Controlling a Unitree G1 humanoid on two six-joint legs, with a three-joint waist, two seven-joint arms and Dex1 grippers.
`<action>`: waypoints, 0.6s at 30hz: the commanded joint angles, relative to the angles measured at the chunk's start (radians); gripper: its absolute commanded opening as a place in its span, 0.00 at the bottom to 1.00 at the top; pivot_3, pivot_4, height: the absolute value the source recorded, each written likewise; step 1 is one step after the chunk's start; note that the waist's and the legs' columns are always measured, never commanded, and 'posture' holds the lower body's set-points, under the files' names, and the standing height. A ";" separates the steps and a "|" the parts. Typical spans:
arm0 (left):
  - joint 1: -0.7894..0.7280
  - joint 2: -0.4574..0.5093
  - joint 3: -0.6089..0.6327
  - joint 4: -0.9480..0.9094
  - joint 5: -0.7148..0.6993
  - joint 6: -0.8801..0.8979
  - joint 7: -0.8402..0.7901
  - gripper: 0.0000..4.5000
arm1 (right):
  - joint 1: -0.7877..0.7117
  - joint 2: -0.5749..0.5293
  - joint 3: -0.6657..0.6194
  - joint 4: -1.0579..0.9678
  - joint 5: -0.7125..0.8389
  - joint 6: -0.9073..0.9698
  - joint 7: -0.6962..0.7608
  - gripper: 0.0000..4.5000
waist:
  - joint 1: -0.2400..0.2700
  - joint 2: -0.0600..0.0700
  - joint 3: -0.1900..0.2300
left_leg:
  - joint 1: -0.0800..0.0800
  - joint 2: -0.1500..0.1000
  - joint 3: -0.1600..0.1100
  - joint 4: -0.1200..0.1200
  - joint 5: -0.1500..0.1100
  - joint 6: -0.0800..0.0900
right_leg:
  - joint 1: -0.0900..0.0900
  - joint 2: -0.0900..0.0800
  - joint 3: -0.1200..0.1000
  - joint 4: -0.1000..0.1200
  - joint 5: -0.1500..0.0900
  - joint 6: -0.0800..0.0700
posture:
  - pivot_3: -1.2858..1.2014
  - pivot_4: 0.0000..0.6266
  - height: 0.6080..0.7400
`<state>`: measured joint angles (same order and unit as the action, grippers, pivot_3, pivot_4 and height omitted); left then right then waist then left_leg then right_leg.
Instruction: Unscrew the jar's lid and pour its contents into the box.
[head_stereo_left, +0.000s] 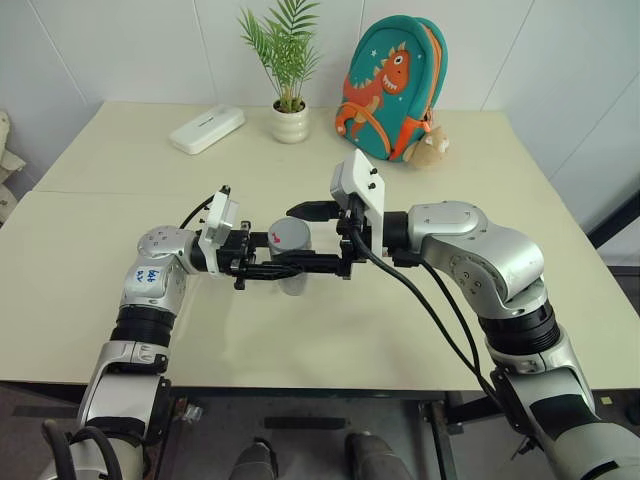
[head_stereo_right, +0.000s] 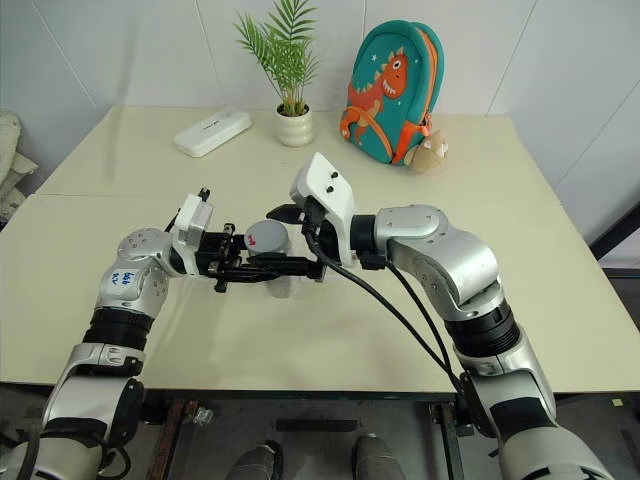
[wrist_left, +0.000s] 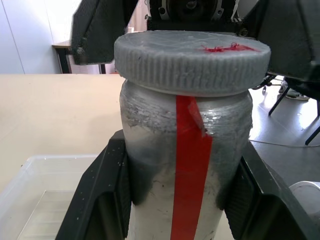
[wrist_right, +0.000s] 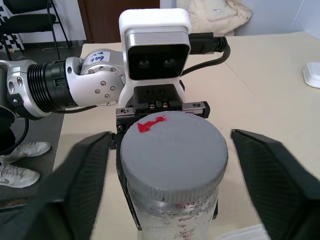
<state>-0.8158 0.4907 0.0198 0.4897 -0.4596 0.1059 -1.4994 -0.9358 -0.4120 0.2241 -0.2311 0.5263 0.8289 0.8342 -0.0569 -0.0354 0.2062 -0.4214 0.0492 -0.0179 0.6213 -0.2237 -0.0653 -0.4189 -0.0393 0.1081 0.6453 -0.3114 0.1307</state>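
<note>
The left gripper (wrist_left: 175, 200) holds the jar (wrist_left: 182, 170) by its body, upright above the table (head_stereo_left: 120, 250). The right gripper (wrist_right: 170, 150) stands around the lid (wrist_right: 172, 150) – fingers apart, not touching it. The box (wrist_left: 40, 195) lies below.

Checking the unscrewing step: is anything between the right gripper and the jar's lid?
Nothing visible. The right gripper has a finger on each side of the lid, with open gaps, while the left gripper clamps the jar.
</note>
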 joint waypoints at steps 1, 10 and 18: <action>-0.028 0.002 0.008 -0.011 0.002 -0.015 -0.006 0.43 | -0.033 0.005 -0.023 -0.016 0.005 -0.020 0.010 0.57 | 0.000 0.000 0.000 | 0.000 0.000 0.000 0.000 0.000 0.000 | 0.000 0.000 0.000 0.000 0.000 0.000 | 0.52 0.24 1.00; -0.017 0.012 -0.004 -0.009 0.016 -0.013 -0.012 0.43 | -0.046 -0.005 -0.044 -0.017 0.019 -0.017 0.022 0.57 | 0.000 0.000 0.000 | 0.000 0.000 0.000 0.000 0.000 0.000 | 0.000 0.000 0.000 0.000 0.000 0.000 | 0.52 0.24 1.00; -0.009 0.023 -0.021 -0.014 0.029 0.010 -0.025 0.43 | -0.101 -0.013 -0.099 0.019 0.035 -0.032 0.028 0.57 | 0.000 0.000 0.000 | 0.000 0.000 0.000 0.000 0.000 0.000 | 0.000 0.000 0.000 0.000 0.000 0.000 | 0.52 0.24 1.00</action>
<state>-0.8310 0.5007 0.0202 0.4878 -0.4547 0.1130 -1.4993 -0.9801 -0.4159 0.2210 -0.1879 0.5382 0.8335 0.8629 -0.0568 -0.0354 0.2062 -0.4214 0.0492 -0.0178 0.6212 -0.2237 -0.0653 -0.4190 -0.0393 0.1081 0.6453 -0.3114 0.1307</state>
